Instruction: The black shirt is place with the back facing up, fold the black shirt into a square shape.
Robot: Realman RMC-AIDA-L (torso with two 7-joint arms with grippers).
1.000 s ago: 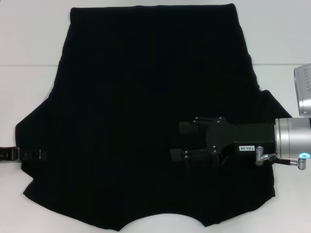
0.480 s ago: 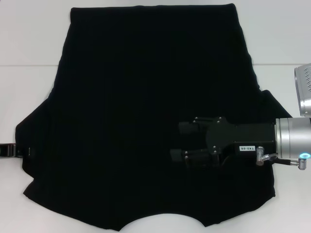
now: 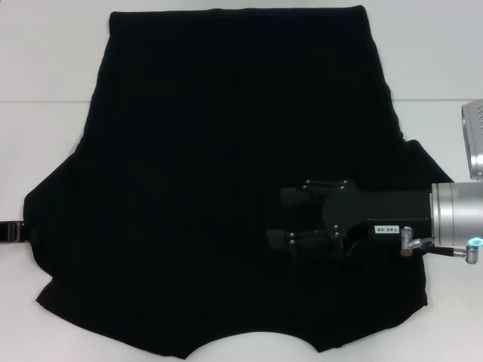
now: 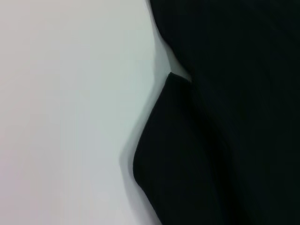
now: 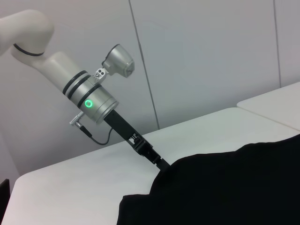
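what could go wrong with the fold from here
The right gripper hangs open over the middle of the black shirt, well away from any edge; closing there would grip only air above the flat cloth. The left gripper is at the left sleeve edge, its fingers hidden by fabric, so a pull there could drag the shirt askew.

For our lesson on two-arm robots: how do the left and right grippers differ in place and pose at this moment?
The right gripper lies over the black shirt, fingers open and fully visible; the left gripper sits at the shirt's left sleeve edge, its tip hidden by fabric. The right reaches well inward; the left stays at the border. Both are black.
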